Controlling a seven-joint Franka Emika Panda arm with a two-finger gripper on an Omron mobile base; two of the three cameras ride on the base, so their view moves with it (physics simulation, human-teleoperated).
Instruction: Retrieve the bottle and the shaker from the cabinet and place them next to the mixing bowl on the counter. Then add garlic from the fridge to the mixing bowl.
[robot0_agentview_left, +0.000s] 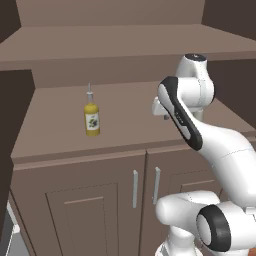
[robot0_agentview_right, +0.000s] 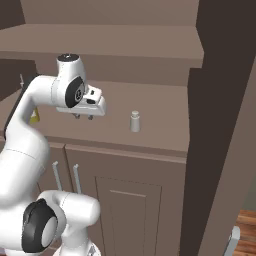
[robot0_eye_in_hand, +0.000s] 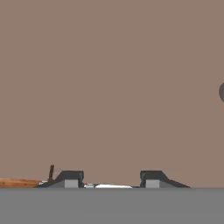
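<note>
Fingers (robot0_agentview_right: 83, 117): you have them wide open with nothing between them, pointing down above the cabinet shelf (robot0_agentview_right: 150, 130).
Bottle (robot0_agentview_left: 91, 118): you see it upright on that same shelf, well to the left of the hand.
Shaker (robot0_agentview_right: 135, 121): it stands upright on the shelf, near the hand's right side, untouched.
Cabinet doors (robot0_agentview_left: 80, 205): below the shelf, closed.

Orange-brown wooden floor (robot0_agentview_right: 246, 227) at the lower right beyond the open door, pale grey appliance edge (robot0_agentview_left: 11, 232) at the lower left corner
</note>
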